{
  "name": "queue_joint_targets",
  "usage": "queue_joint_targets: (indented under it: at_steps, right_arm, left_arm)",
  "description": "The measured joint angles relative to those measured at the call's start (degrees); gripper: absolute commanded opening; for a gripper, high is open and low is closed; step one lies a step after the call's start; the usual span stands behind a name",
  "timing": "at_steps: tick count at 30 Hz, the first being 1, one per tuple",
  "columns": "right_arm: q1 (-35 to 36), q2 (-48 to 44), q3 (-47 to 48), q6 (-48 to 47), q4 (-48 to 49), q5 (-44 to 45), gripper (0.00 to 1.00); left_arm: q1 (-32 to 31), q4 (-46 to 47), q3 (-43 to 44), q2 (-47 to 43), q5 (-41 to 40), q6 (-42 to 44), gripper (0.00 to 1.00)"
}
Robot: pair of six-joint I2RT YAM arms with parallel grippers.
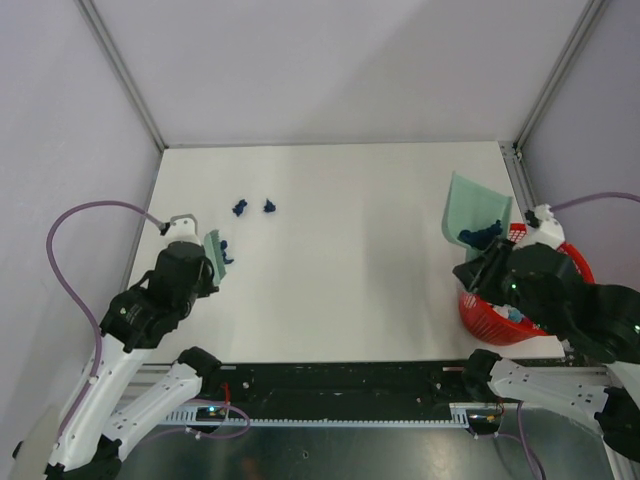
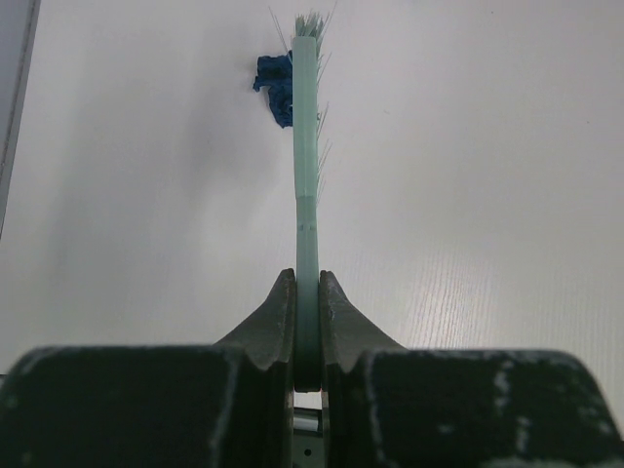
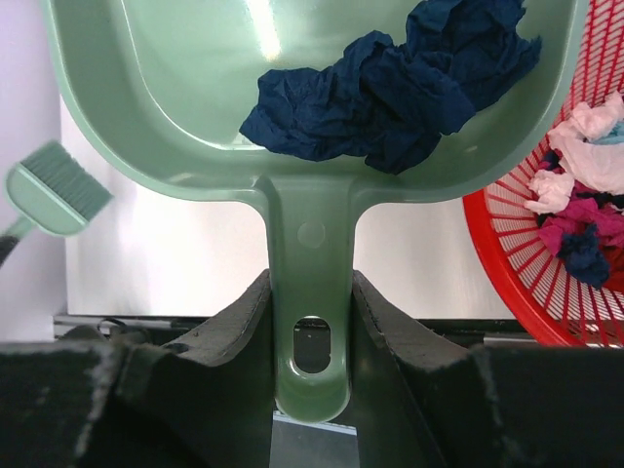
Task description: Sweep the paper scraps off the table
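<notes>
We log the left arm bent at the elbow and reaching forward from its base at near left, wrist rolled so the left gripper stands edge-on, jaws pinched tight on the thin handle of the brush. The right arm is folded back on itself at the far right, forearm pointing left. The right gripper is clamped on the dustpan by its handle, one finger pressed to each side.
</notes>
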Motion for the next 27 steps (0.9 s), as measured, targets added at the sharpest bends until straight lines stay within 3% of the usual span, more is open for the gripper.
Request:
queue_joint_targets:
  at_steps: [19, 23, 27]
  right_arm:
    - [0.2, -14.5, -2.7, 7.9, 0.4, 4.1, 0.0]
    - [4.7, -14.8, -3.3, 10.3, 3.0, 7.0, 0.0]
    - [14.4, -17.0, -5.1, 14.9, 5.1, 12.7, 0.0]
  left_arm:
    - [0.0, 0.0, 0.0, -0.2, 0.0, 0.0, 0.0]
    - [0.0, 0.0, 0.0, -0.3, 0.0, 0.0, 0.0]
    - [0.0, 0.0, 0.0, -0.3, 0.0, 0.0, 0.0]
